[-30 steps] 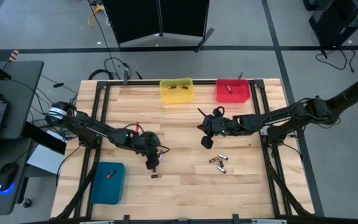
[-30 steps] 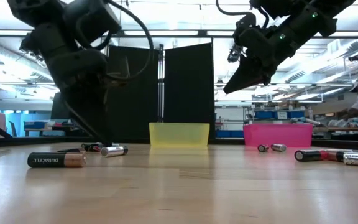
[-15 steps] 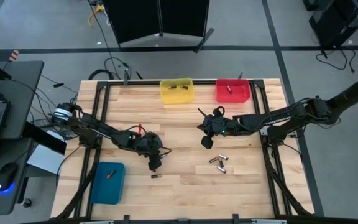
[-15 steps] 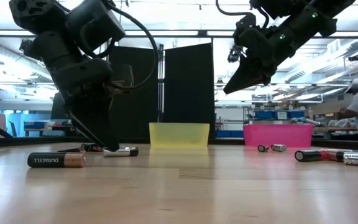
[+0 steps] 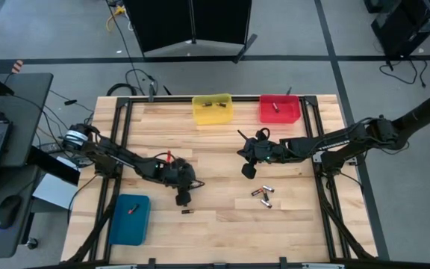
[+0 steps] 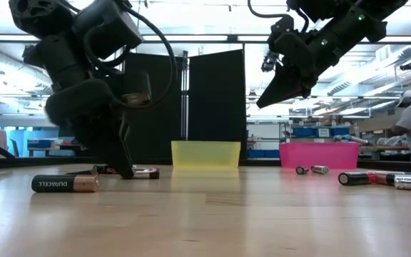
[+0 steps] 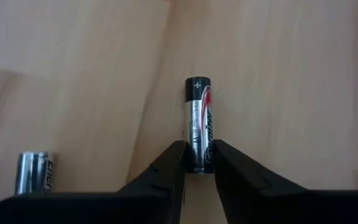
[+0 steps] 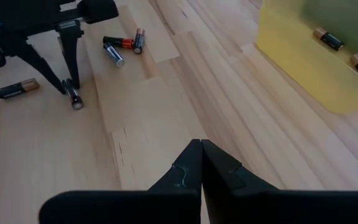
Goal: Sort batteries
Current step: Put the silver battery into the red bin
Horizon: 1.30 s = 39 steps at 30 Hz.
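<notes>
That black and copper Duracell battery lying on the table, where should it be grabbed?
Grip the Duracell battery across its middle, probably from straight above: it lies flat on its side, so both long round flanks are free for a pinch.

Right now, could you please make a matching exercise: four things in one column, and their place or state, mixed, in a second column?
1. left gripper
2. right gripper
3. yellow bin
4. blue bin

a. far edge of the table
b. shut, holding nothing
c. near left corner
d. shut on a silvery battery

Pairs: 1-d, 2-b, 3-a, 4-c
</notes>
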Tool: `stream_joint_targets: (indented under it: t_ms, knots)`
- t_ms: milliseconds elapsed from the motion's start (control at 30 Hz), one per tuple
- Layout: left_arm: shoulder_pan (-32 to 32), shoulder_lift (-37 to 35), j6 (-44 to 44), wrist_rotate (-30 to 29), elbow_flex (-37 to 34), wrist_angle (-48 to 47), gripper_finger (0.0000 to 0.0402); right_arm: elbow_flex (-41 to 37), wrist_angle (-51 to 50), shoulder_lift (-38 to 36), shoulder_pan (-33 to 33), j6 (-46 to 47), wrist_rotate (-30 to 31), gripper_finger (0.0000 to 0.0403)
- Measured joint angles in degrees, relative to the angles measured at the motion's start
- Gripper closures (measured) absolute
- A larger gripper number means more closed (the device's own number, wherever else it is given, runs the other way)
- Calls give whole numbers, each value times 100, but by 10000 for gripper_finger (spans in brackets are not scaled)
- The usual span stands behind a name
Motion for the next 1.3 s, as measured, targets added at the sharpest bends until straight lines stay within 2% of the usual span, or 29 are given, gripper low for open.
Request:
stream_joint_targets:
  t_ms: [267,400,600,700,833,1000,1300]
  knots:
    - [-38,7,695,-141,118,79,342,0,-2,0,0,-50,0,391]
    - [-49,-134,1013,-393,184,184,348,0,-3,0,0,-141,0,391]
    - [47,-245,1268,-598,-53,1437,350,0,151,103,46,-98,-92,391]
    - [169,-245,1396,-520,-289,2280,350,0,508,348,133,-135,-397,391]
    - [409,-292,1399,70,-586,3362,350,0,1452,767,248,-129,-925,383]
    - [647,-294,1411,568,-646,3946,351,0,2322,1117,432,-103,-1080,354]
    - [723,-296,1527,759,-627,4082,351,22,2505,1117,544,97,-1207,262]
